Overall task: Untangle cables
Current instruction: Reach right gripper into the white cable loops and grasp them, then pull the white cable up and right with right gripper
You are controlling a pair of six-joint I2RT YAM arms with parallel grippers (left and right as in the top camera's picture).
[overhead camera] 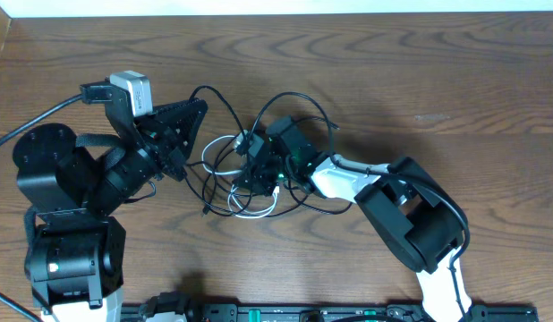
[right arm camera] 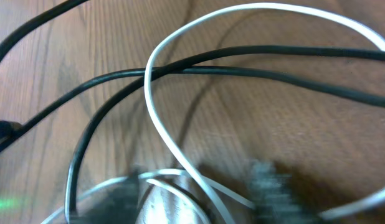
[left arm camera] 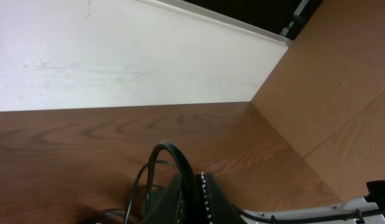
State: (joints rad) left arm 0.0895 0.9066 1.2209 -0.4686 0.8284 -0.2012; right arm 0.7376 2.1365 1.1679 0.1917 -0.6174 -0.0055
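Note:
A knot of thin cables lies mid-table: black cables (overhead camera: pixel 299 100) loop over a shorter white cable (overhead camera: pixel 259 210). My left gripper (overhead camera: pixel 201 107) is at the knot's left side, raised. In the left wrist view this gripper (left arm camera: pixel 195 177) is shut on a black cable (left arm camera: pixel 171 151) that arches up out of its tip. My right gripper (overhead camera: pixel 256 170) is down in the middle of the tangle. Its wrist view is blurred. The white cable (right arm camera: pixel 156 118) runs down between the right gripper's (right arm camera: pixel 192 193) fingers, and black cables (right arm camera: pixel 242 53) cross above. Its jaws stand partly open; whether they are moving is unclear.
A cardboard wall (left arm camera: pixel 329 93) stands at the table's side, a white wall behind it. The table's far edge (overhead camera: pixel 276 16) runs along the top of the overhead view. A black equipment rail (overhead camera: pixel 348 313) lines the near edge between the arm bases.

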